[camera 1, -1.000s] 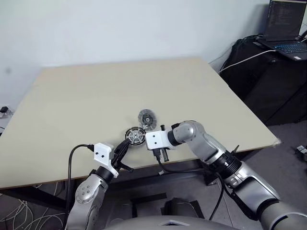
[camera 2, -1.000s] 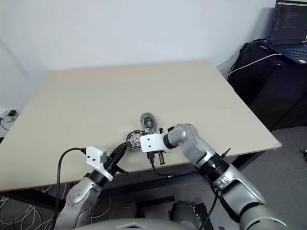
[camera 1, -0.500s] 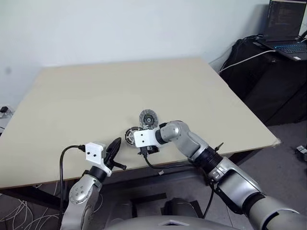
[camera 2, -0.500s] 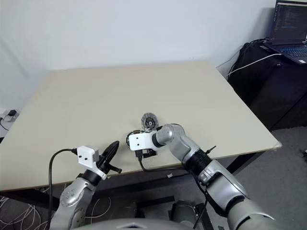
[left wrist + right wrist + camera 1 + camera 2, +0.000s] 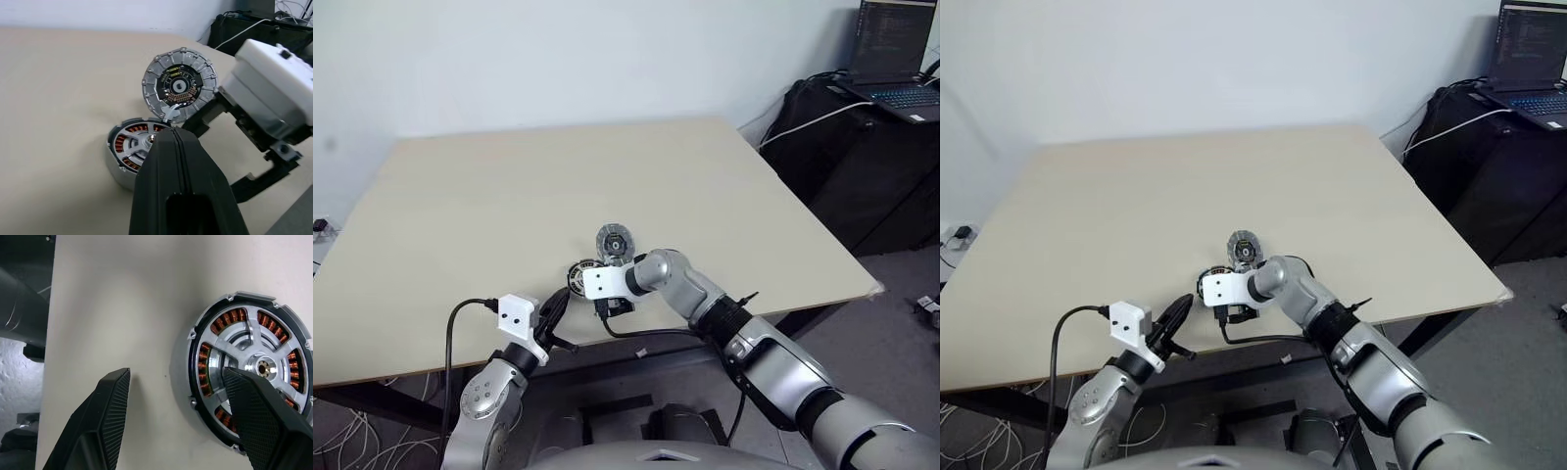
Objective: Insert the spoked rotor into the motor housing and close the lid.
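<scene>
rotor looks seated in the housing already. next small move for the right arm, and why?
Probably shift the open right gripper further over the motor housing to grip it. The spoked rotor already sits over the copper windings, and the lid stands tilted just behind the housing, not yet closed on it. The left gripper is shut, holding nothing.
</scene>
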